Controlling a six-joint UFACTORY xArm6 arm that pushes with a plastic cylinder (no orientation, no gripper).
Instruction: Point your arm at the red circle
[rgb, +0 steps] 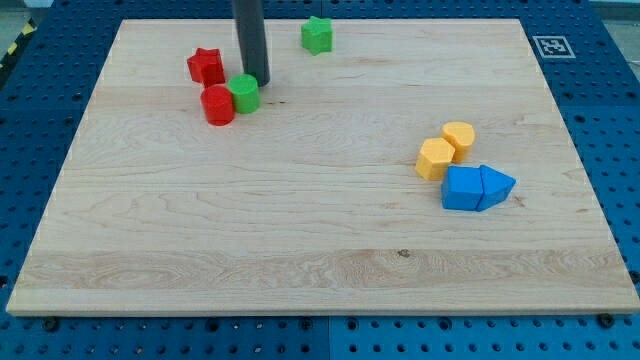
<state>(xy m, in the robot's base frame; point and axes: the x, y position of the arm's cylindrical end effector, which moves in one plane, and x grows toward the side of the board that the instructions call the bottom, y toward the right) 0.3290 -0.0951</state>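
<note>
I count two red, two green, two yellow and two blue blocks. My tip (260, 82), a bare rod holding nothing, stands just right of the green circle (244, 94); the red circle (217, 104) touches that circle's far left side. The red star (206, 66) lies to my tip's left, the green star (317, 34) up to its right. The yellow hexagon (435, 158), yellow heart (459, 137), blue square (462, 188) and blue triangle (496, 186) cluster well apart, toward the view's lower right, on the wooden board (300, 240).

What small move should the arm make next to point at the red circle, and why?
Probably swing my tip around the view's bottom of the green circle toward the red circle. The green circle sits between them, touching the red one, so a straight push would shove both.
</note>
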